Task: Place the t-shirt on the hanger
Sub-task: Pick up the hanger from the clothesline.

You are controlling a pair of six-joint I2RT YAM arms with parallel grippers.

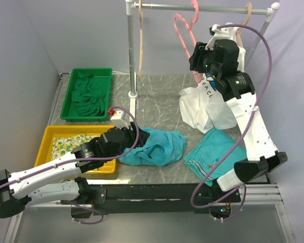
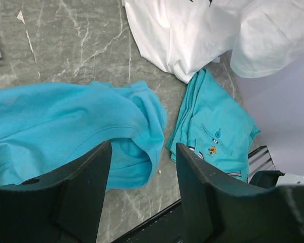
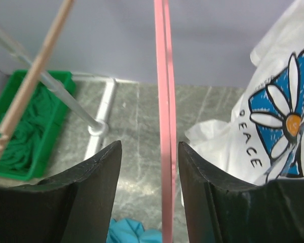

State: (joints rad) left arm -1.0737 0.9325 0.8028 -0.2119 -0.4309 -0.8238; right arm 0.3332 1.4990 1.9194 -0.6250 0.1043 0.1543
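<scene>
Nearest me, the left gripper (image 1: 138, 135) hangs low over the bench (image 1: 162, 98), close to the middle of its near edge. Its jaws stand apart and hold nothing. In the left wrist view a folded edge of the turquoise t-shirt (image 1: 159, 147) lies below the gap between them. The t-shirt is crumpled in a heap just in from the near edge, spreading right from that gripper.

Just beside it, toward the near right corner, lies a teal garment (image 1: 213, 152) with a striped edge and a small emblem. The two cloths lie close, with a strip of bare bench between them. At the near left corner sits a yellow tray (image 1: 43, 149) holding a printed cloth. Behind it, along the left edge, a green tray (image 1: 91, 71) holds dark green cloths.

Farther back on the right, a white t-shirt (image 1: 202, 109) with a blue and yellow flower print hangs down to the bench.

At the far edge stands the clothes rail (image 1: 202, 7). The pink hanger (image 1: 183, 35) hangs from it, between two beige hangers (image 1: 140, 40). My right gripper (image 1: 196, 59) is raised to the pink hanger. In the right wrist view the pink bar runs between the jaws, which are parted and not clamped on it.
</scene>
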